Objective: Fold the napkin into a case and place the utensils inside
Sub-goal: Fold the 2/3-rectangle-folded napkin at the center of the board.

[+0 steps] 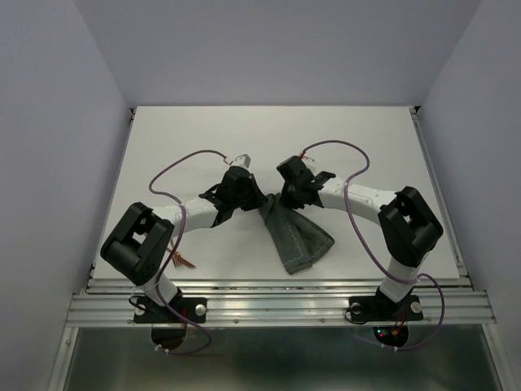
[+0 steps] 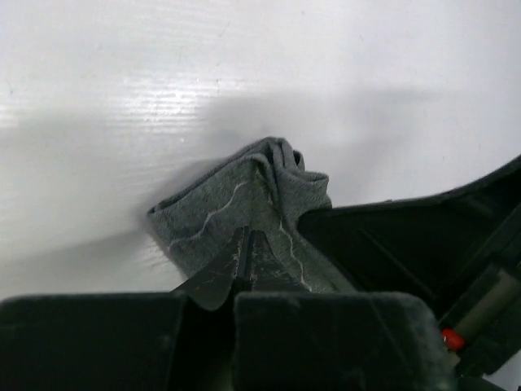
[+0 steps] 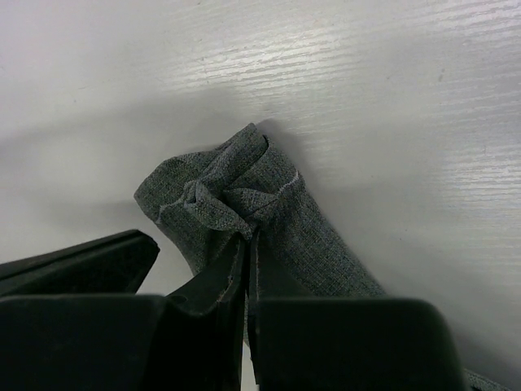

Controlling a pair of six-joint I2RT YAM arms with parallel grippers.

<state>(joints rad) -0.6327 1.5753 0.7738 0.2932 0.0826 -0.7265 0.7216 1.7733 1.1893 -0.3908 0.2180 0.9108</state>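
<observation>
The grey-green napkin lies in the middle of the table, gathered to a narrow bunch at its far end and fanning out toward the front edge. Both grippers meet at that bunched end. My left gripper is shut on the napkin, its fingertips pinching a fold. My right gripper is shut on the same cloth, its tips closed just under a crumpled corner. The copper-brown utensils lie near the front left edge, partly hidden by the left arm.
Purple cables loop from both arms over the white table. The right gripper's black body fills the right of the left wrist view. The left gripper's body shows at the left of the right wrist view.
</observation>
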